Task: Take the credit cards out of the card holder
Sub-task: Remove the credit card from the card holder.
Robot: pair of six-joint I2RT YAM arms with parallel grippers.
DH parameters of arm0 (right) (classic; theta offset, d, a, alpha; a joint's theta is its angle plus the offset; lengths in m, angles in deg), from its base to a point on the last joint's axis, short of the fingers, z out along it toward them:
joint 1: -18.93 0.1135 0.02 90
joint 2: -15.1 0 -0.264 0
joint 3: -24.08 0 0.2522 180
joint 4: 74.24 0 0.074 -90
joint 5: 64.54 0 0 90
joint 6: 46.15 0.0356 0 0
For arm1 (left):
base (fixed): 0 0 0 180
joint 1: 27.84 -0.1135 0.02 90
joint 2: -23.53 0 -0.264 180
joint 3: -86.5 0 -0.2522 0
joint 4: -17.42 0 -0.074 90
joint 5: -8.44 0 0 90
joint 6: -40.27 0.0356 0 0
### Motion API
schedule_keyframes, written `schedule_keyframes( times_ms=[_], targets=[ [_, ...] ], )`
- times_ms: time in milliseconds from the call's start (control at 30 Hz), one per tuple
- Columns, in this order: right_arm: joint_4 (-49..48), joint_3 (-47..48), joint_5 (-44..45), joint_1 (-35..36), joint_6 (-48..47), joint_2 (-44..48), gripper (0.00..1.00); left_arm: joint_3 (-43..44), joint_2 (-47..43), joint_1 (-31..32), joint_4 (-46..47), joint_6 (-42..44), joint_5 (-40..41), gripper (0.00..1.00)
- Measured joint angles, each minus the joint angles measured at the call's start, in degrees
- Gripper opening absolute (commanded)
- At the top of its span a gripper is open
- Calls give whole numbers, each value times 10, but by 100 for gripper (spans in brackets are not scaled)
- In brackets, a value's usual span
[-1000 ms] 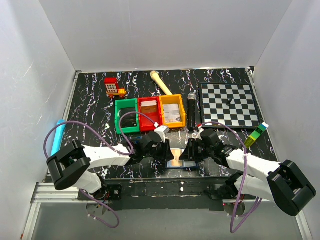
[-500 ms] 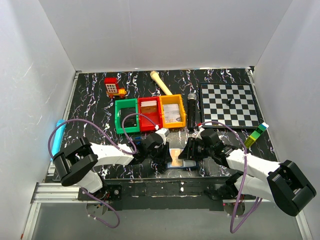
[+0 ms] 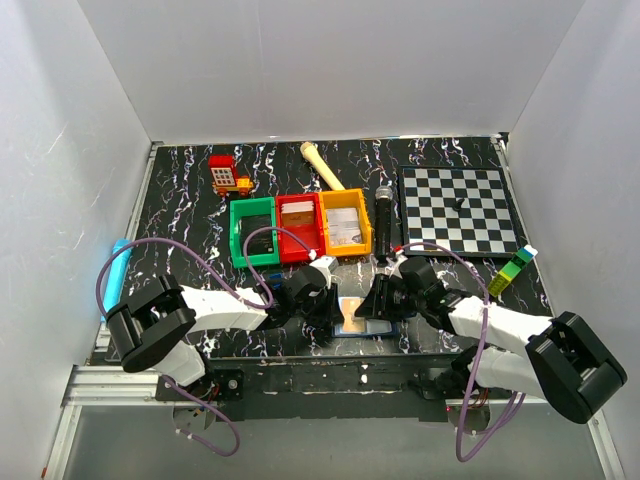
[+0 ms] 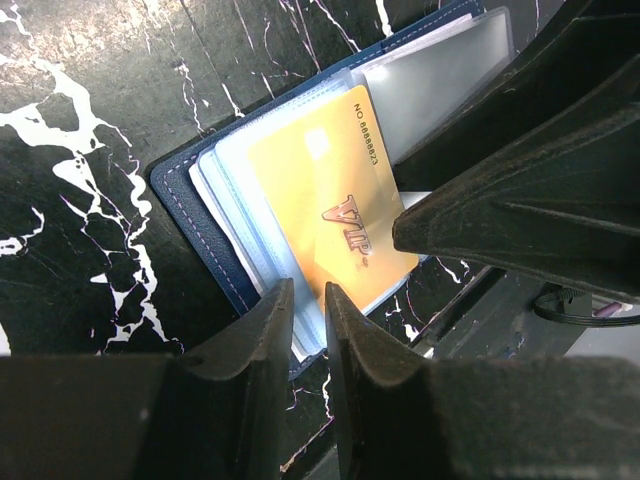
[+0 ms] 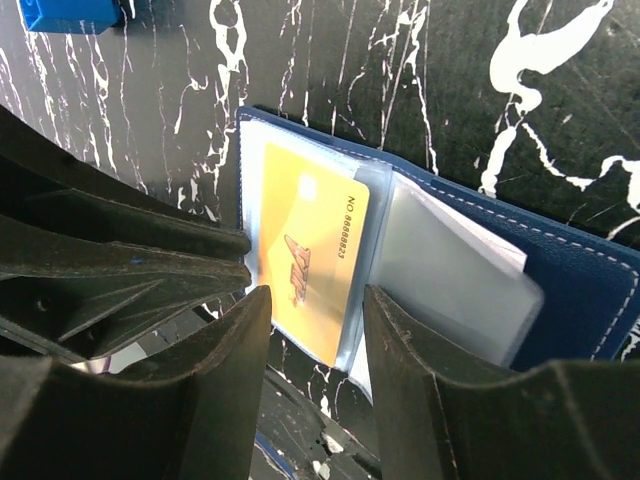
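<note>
At the black marbled table's [image 3: 180, 190] near edge, your left gripper [image 4: 308, 290], a slit apart with its grip unclear, hung over the open navy-blue folding card holder [image 4: 185, 195] while your half-open, empty right gripper [image 5: 315, 300] straddled its gold plastic credit card [image 4: 330, 200], seemingly to extract it.

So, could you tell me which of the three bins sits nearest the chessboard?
The orange bin, at the row's right end; the red bin sits in the middle, the green bin farthest left.

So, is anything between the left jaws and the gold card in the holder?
Yes. The gold VIP card sits inside a clear sleeve of the open card holder, so plastic covers its face. The right jaws also hang close over it.
</note>
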Motion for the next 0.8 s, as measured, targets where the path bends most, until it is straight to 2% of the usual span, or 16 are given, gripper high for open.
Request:
schedule_keyframes(
  times_ms=[233, 800],
  targets=[
    [-30, -18, -6, -1, 5, -7, 44, -3, 0, 0, 1, -5, 1, 18],
    [-100, -55, -28, -5, 17, -6, 43, -3, 7, 0, 5, -9, 1, 13]
  ],
)
